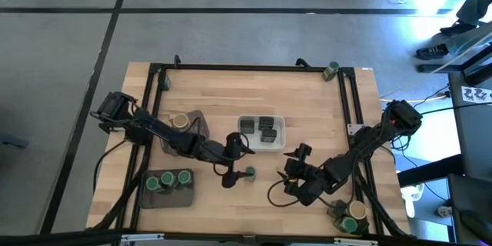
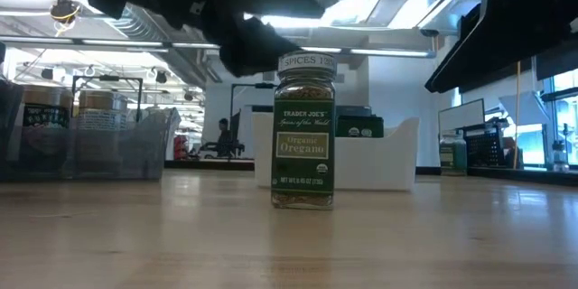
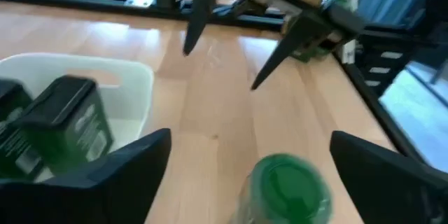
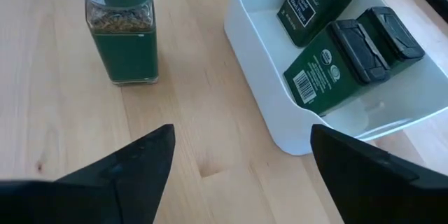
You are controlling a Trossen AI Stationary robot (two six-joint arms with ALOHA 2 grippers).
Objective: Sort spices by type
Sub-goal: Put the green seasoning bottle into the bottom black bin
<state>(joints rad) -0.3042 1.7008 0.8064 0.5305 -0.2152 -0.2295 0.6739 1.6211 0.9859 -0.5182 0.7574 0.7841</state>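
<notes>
High view: a green-lidded oregano jar stands upright on the bare wood near the middle of the table, just in front of the white tray holding dark tins. The left hand hovers directly beside and above it, fingers spread wide with the jar's lid between them and nothing clamped. The right hand waits to the right of the jar, fingers also apart and empty. The jar's long axis is vertical, and the left hand is clearly nearer.
</notes>
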